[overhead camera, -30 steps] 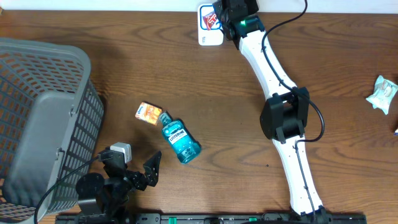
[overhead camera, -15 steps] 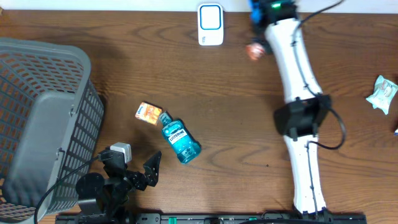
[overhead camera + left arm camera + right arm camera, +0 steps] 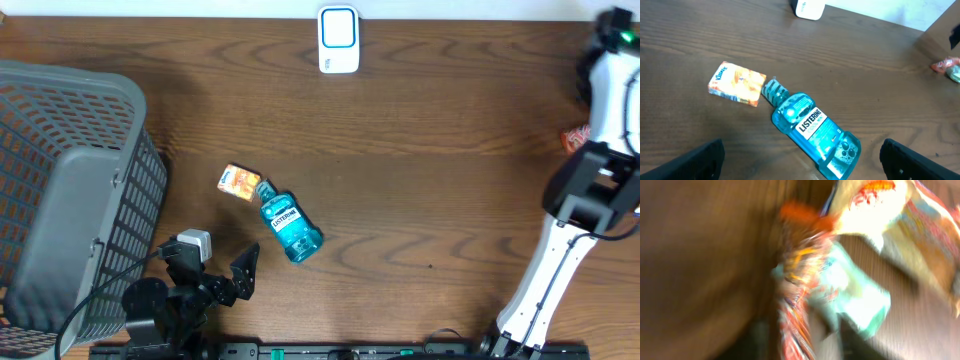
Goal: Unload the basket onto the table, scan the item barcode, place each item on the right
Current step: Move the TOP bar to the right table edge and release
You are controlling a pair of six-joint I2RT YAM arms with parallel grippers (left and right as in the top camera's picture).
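One red packet [image 3: 576,137] near right hand [image 3: 955,36]

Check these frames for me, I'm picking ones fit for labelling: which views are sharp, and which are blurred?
Overhead view: sharp and evenly lit, the mouthwash bottle and tissue pack crisp. Left wrist view: sharp too, the bottle's label readable. Right wrist view: heavily smeared, colourful wrappers only streaks, nothing readable.

Overhead looks straight down; left wrist (low, oblique) shares the bottle [image 3: 290,228].
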